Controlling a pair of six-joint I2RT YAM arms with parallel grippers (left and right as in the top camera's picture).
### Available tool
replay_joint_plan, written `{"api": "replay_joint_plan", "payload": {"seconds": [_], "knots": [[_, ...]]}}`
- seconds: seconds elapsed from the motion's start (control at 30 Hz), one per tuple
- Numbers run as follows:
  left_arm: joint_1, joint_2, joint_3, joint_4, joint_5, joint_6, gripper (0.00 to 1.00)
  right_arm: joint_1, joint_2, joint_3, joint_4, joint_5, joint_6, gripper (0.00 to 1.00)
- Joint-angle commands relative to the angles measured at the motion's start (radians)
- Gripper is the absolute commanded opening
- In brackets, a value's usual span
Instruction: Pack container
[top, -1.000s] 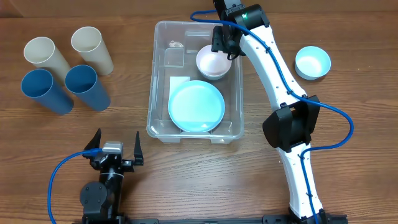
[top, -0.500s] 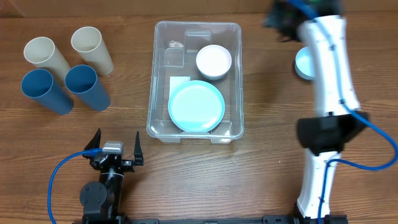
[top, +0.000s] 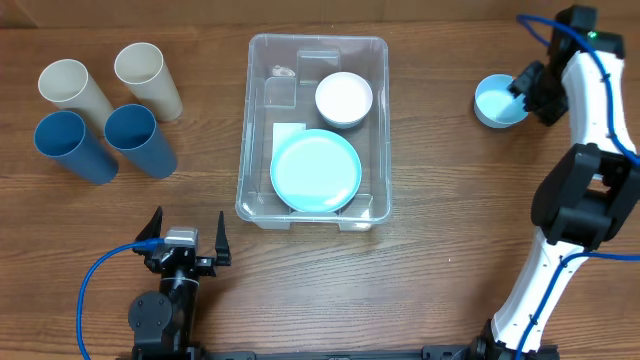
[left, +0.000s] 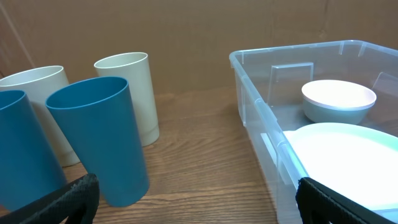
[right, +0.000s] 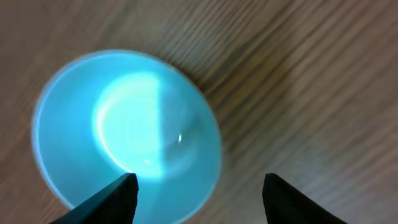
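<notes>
Hovering my right claw (right: 198, 190) over the blue bowl (right: 124, 134), well right of the container (top: 262, 140). The claw is spread wide and grips nothing. One finger sits over the bowl and the other over bare surface (top: 430, 250), probably straddling the rim because the wall is the only thing to pinch. The container sits open side up and holds a white bowl (top: 343, 98) in its far right corner. A pale plate (top: 316, 170) lies flat on its near floor, so I judge room remains. Four cups (top: 138, 138) stand left of the container, unpacked. My left claw (top: 188, 225) is parked near the container's near left corner, wide open and empty.
</notes>
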Motion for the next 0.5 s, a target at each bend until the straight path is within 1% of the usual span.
{"api": "replay_joint_plan", "payload": {"seconds": [0.0, 0.07, 0.1, 0.17, 0.2, 0.3, 0.33, 0.4, 0.47], "knots": [[0.009, -0.008, -0.003, 0.0, 0.014, 0.001, 1.0, 0.01, -0.003, -0.147, 0.084, -0.033, -0.002, 0.65], [0.009, -0.008, -0.003, 0.0, 0.014, 0.001, 1.0, 0.01, -0.003, -0.203, 0.116, -0.032, -0.002, 0.59], [0.009, -0.008, -0.003, 0.0, 0.014, 0.001, 1.0, 0.01, -0.003, -0.223, 0.128, -0.032, -0.002, 0.51], [0.009, -0.008, -0.003, 0.0, 0.014, 0.001, 1.0, 0.01, -0.003, -0.229, 0.134, -0.032, -0.002, 0.29], [0.009, -0.008, -0.003, 0.0, 0.014, 0.001, 1.0, 0.01, -0.003, -0.225, 0.136, -0.032, -0.002, 0.21], [0.009, -0.008, -0.003, 0.0, 0.014, 0.001, 1.0, 0.01, -0.003, -0.2, 0.116, -0.032, -0.002, 0.08], [0.009, -0.008, -0.003, 0.0, 0.014, 0.001, 1.0, 0.01, -0.003, -0.177, 0.1, -0.032, -0.003, 0.06], [0.009, -0.008, -0.003, 0.0, 0.014, 0.001, 1.0, 0.01, -0.006, -0.092, 0.044, -0.038, -0.014, 0.06], [0.009, -0.008, -0.003, 0.0, 0.014, 0.001, 1.0, 0.011, -0.008, 0.048, -0.045, -0.046, -0.014, 0.06]]}}
